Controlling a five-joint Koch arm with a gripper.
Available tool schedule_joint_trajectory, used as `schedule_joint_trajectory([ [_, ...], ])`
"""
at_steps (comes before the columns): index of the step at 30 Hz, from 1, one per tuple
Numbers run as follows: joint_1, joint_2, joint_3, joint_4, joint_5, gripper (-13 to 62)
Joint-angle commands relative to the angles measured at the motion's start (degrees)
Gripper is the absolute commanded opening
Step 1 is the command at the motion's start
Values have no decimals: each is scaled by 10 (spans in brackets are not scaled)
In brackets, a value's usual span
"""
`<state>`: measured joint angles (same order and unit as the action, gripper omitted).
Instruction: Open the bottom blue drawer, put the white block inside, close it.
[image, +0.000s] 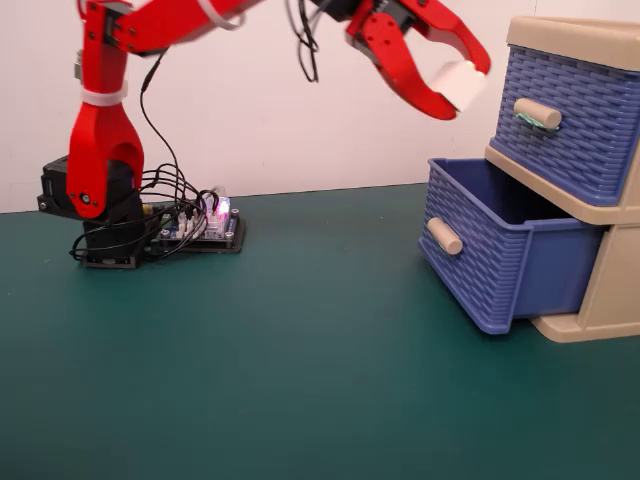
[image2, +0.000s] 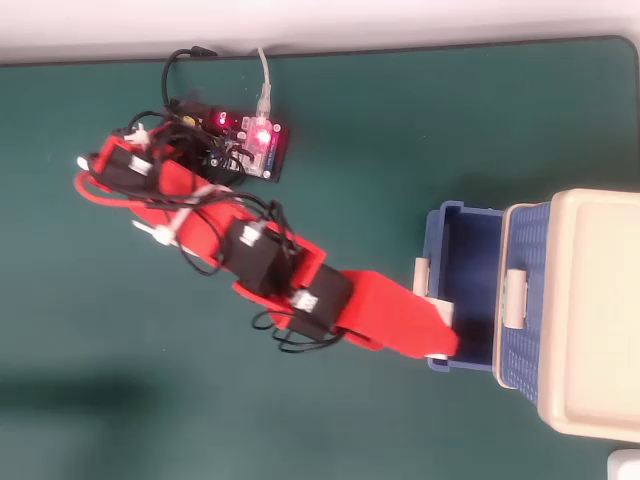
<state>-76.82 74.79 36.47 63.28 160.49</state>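
Note:
The bottom blue drawer (image: 500, 262) of the beige cabinet (image: 610, 300) is pulled open; its plain beige handle (image: 444, 236) faces left in the fixed view. It also shows open in the overhead view (image2: 462, 290). My red gripper (image: 462, 85) is shut on the white block (image: 461, 84) and holds it high in the air, above the open drawer's front edge. In the overhead view the gripper (image2: 440, 322) reaches over the drawer's front wall, with the block (image2: 437, 310) peeking out at its tip.
The upper blue drawer (image: 570, 120) is shut; its handle (image: 537, 113) bears a green smear. A lit circuit board (image: 205, 228) with wires sits beside the arm's base (image: 100, 215). Green mat (image: 300, 380) covers the table.

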Motion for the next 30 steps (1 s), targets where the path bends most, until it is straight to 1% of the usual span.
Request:
schedule_joint_trajectory([
  [1,-23,-29,-45,0,15,-79],
  [4,-30,-89,-97,-1,12,-75],
  [5,-30,-104,-107,0,12,-33],
  [6,-30,-111,-112,-2,11,48],
  [7,-33,-115,-113,-2,11,145],
  [8,-37,-117,-113,-2,11,257],
  [9,-40,-117,-113,-2,11,310],
  [10,-43,-117,-113,-2,11,331],
  [13,-42,-94,-113,8,15,337],
  [16,-40,-28,-108,59,13,337],
  [18,-38,11,-97,156,-7,336],
  [21,-36,23,-85,320,-83,336],
  [23,-37,14,-84,388,-118,335],
  [24,-38,0,-83,387,-120,336],
  [27,-39,-86,-89,362,-125,337],
  [30,-39,-139,-95,299,-126,337],
])
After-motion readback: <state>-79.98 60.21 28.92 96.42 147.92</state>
